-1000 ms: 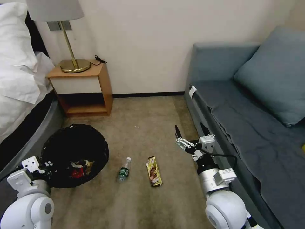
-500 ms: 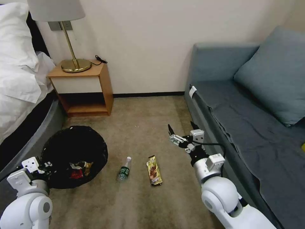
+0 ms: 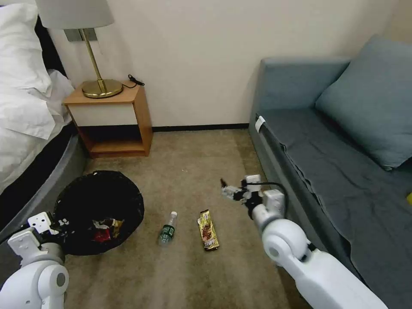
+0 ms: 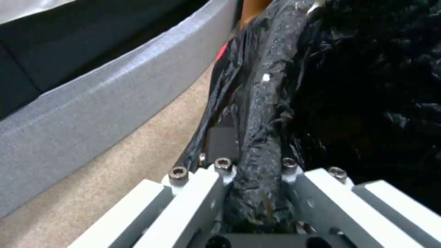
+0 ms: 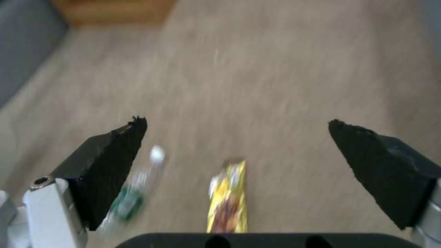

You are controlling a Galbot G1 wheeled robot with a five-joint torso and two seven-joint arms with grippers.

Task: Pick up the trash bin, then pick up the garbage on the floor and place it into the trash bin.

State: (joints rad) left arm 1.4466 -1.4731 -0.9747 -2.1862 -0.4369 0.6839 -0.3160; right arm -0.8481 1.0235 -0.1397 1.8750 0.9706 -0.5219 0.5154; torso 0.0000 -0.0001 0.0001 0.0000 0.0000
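snack wrapper [image 3: 208,230] flat on floor, long axis running away from robot, bottle [image 3: 167,229] just left | right gripper [image 3: 231,191] above, beyond it, wide open, empty, nearer arm | left gripper [image 4: 255,193] clamped on trash bin [image 3: 99,210] rim

The right gripper [image 3: 226,191] has swung left, nearer the snack wrapper [image 3: 208,230].

Brass lamp [image 3: 92,51] on wooden nightstand [image 3: 112,120], white-sheeted bed [image 3: 23,111], grey-blue sofa [image 3: 339,150] with cushion [image 3: 369,98].
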